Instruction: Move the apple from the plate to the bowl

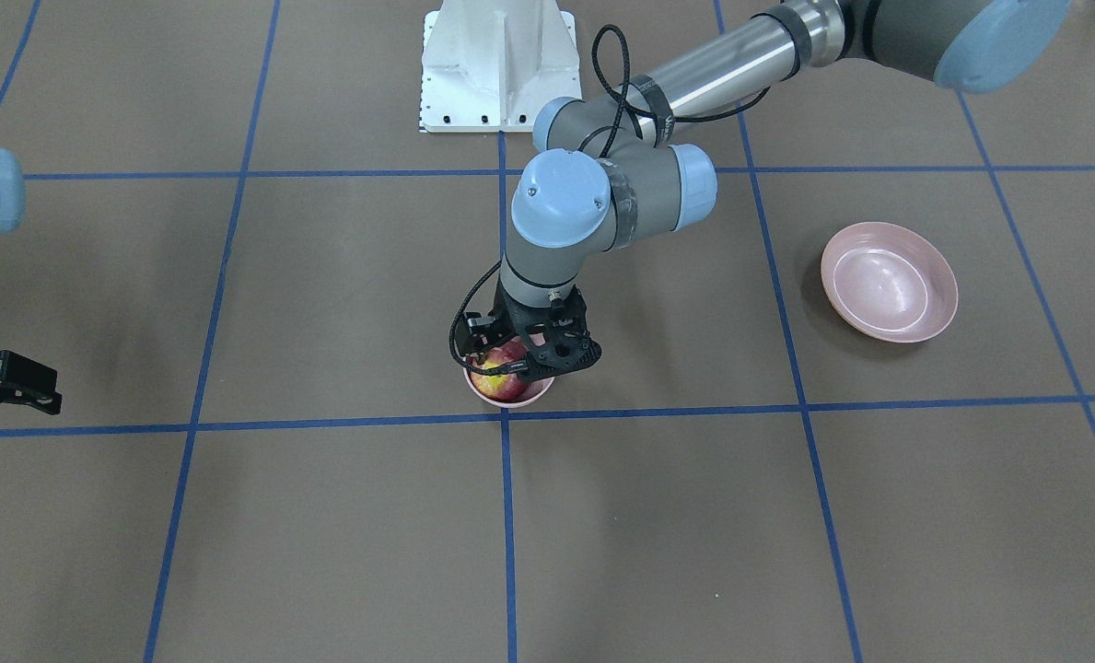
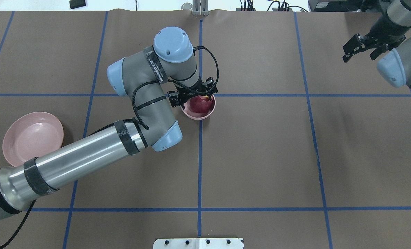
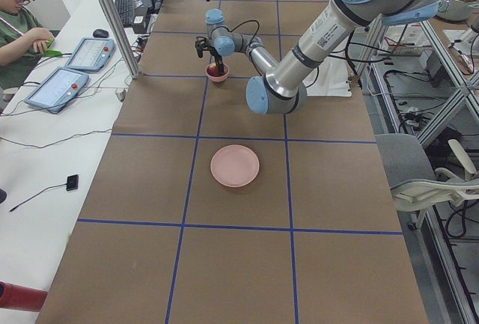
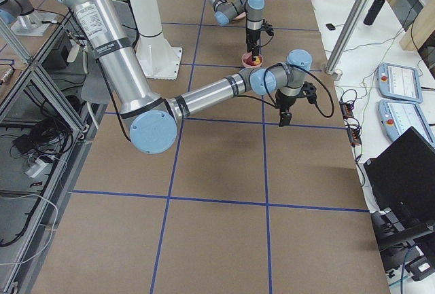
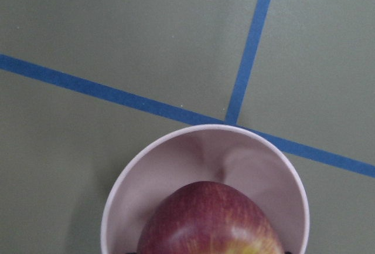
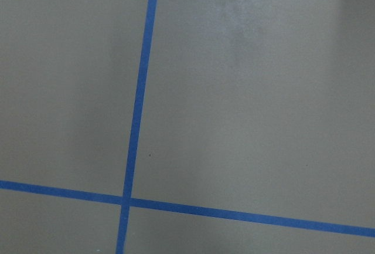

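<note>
The red apple (image 1: 499, 376) with a yellow patch sits in the small deep pink bowl (image 1: 530, 396) at the table's middle, beside a blue tape crossing. My left gripper (image 1: 521, 361) reaches straight down over the bowl, its fingers on either side of the apple and open. The left wrist view shows the apple (image 5: 211, 222) low inside the bowl (image 5: 176, 160). The wide shallow pink plate (image 1: 890, 282) stands bare, far off on my left side; it also shows in the overhead view (image 2: 32, 138). My right gripper (image 2: 361, 54) hangs open and holds nothing at the far right.
The brown table cover carries a grid of blue tape lines (image 2: 200, 155). The white robot base (image 1: 499, 64) stands at the table's edge. An operator (image 3: 19, 28) sits at a side bench with tablets, off the table.
</note>
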Controlling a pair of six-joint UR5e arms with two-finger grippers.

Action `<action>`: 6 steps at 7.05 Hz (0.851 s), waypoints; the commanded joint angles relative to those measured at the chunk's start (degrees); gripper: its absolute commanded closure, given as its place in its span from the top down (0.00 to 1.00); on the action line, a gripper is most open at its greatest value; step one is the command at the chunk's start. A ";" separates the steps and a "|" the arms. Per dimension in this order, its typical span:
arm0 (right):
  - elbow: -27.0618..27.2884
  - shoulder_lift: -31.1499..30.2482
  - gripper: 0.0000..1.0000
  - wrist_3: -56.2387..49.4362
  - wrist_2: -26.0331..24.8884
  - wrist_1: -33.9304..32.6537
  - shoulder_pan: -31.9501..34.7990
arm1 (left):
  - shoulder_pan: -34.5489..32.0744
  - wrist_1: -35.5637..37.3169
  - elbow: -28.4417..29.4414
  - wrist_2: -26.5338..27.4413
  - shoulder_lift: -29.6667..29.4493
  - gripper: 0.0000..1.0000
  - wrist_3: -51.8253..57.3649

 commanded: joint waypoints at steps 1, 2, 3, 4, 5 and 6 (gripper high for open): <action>3.72 -6.32 1.00 -5.37 -0.69 0.18 1.48 | -2.51 1.91 -2.96 0.22 0.44 0.99 2.68; 4.10 -8.89 1.00 -9.77 -0.70 0.18 4.53 | -5.14 10.11 -7.50 -0.92 1.05 0.99 11.23; 4.27 -10.83 1.00 -10.07 -0.70 0.18 6.65 | -8.74 17.85 -14.07 -1.02 3.67 0.99 18.62; 4.28 -11.19 1.00 -10.08 -0.87 0.18 7.81 | -12.51 20.36 -23.80 -1.28 11.00 0.99 26.61; 4.10 -11.46 1.00 -10.08 -0.78 0.18 9.12 | -16.29 20.91 -31.03 -3.89 18.65 0.99 32.87; 4.01 -11.72 1.00 -9.47 -0.35 0.18 10.44 | -21.90 21.17 -34.32 -7.31 25.08 0.99 35.20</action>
